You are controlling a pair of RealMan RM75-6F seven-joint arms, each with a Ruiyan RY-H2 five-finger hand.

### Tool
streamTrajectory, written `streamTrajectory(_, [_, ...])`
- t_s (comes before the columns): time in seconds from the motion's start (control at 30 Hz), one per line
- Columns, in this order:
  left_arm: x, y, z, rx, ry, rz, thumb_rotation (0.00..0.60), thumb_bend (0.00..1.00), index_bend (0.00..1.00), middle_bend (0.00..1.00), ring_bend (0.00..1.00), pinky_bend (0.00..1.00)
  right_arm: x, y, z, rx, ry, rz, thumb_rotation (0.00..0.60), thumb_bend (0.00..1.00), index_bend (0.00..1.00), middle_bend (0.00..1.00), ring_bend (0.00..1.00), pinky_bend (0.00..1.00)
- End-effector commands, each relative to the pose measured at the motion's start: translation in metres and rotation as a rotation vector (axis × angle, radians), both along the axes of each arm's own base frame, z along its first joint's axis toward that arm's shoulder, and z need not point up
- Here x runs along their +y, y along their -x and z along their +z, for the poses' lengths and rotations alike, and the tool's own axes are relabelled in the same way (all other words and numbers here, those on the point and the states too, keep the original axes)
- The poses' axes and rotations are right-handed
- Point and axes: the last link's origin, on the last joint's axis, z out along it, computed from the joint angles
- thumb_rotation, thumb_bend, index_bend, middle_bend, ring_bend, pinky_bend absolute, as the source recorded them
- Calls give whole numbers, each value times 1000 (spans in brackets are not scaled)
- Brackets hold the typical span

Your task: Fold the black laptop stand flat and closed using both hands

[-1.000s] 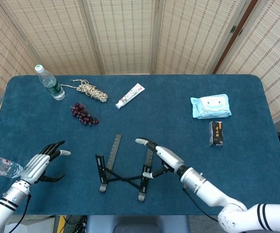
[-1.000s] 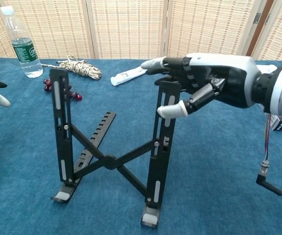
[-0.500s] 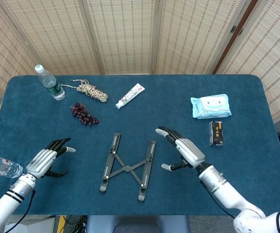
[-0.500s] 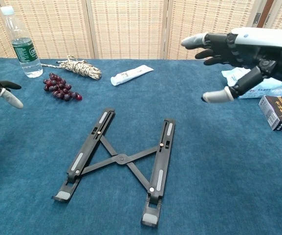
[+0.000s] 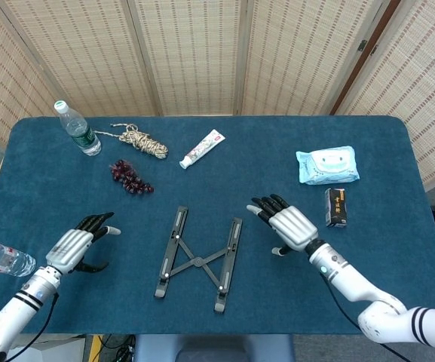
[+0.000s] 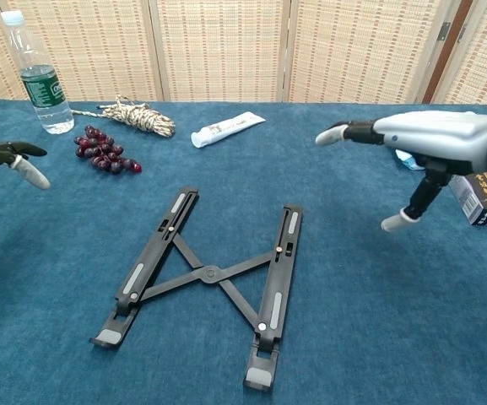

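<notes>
The black laptop stand (image 5: 197, 259) (image 6: 208, 274) lies flat on the blue table, its two rails spread apart and joined by crossed links. My right hand (image 5: 290, 226) (image 6: 424, 143) hovers palm down to the right of the stand, fingers spread, holding nothing and apart from the right rail. To the left of the stand my left hand (image 5: 78, 245) (image 6: 7, 156) stays open, clear of the left rail, with nothing in it.
A water bottle (image 5: 78, 129), a rope coil (image 5: 142, 141), grapes (image 5: 130, 177) and a toothpaste tube (image 5: 201, 148) lie along the back left. A wipes pack (image 5: 327, 165) and a small dark box (image 5: 337, 207) sit at the right. Another bottle (image 5: 2, 259) lies by the left edge.
The stand dropped from raised uprights to lying flat. My right hand let go of the right upright, moved right and turned palm down. The left hand shifted slightly.
</notes>
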Motion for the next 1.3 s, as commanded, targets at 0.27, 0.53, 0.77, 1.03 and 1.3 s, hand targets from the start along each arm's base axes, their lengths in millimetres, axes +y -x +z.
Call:
streamTrajectory(0.27, [-7, 1, 4, -5, -11, -4, 600, 228, 235, 38, 32, 0, -28, -12, -51, 52, 13, 47, 600, 4, 0, 0, 0, 0])
streamTrajectory(0.53, [-10, 5, 5, -3, -10, 4, 600, 228, 235, 38, 33, 0, -40, -19, -72, 40, 25, 45, 600, 5, 0, 0, 0, 0])
streamTrajectory(0.77, [-12, 6, 6, -6, -13, 2, 600, 228, 235, 38, 33, 0, -51, -28, -85, 25, 31, 35, 600, 5, 0, 0, 0, 0])
streamTrajectory(1.03, [-9, 6, 4, 2, -1, -5, 600, 228, 235, 38, 33, 0, -58, -34, -97, 32, 34, 35, 600, 5, 0, 0, 0, 0])
streamTrajectory(1.3, [-5, 7, 1, -2, -4, 0, 600, 227, 235, 38, 33, 0, -71, -48, -108, -8, 54, 17, 600, 5, 0, 0, 0, 0])
